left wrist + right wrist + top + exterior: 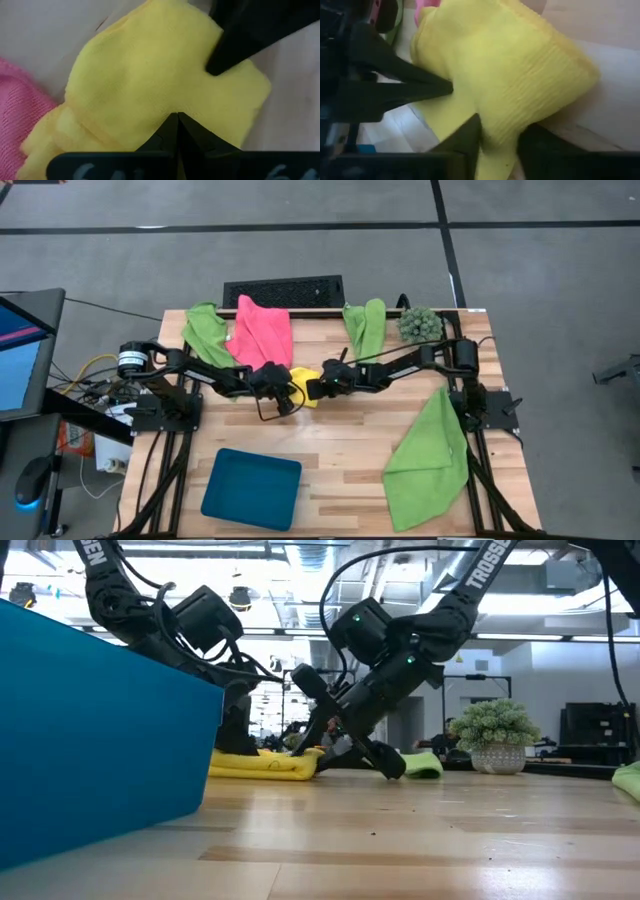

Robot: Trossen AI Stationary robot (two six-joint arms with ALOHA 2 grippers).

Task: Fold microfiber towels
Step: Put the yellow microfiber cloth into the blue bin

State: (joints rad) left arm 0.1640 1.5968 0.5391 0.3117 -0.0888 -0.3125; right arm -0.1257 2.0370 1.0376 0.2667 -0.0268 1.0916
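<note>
The yellow towel lies bunched in a low, folded heap on the table's middle, also seen in the low view. My left gripper is on its left side and my right gripper on its right, the left shut on it and the right still closing. A pink towel lies spread behind them. Lime green towels lie at the far left, the far middle and the near right. My left gripper has its shut fingertips on the yellow towel's upper cloth, coming slanting down from the table's left. The cloth puckers around the tips; how many layers they hold, I cannot tell. The towel rests on the table. My right gripper is closing on a thick bunch of the yellow towel between its two fingers. It comes slanting down from the table's right. There seem to be several layers. The rest of the towel lies on the table beyond the fingers.
A dark teal tray stands at the near left and fills the low view's left. A small spiky green plant stands at the far right. A dark keyboard-like slab lies at the far edge. Bare wood lies in the near middle.
</note>
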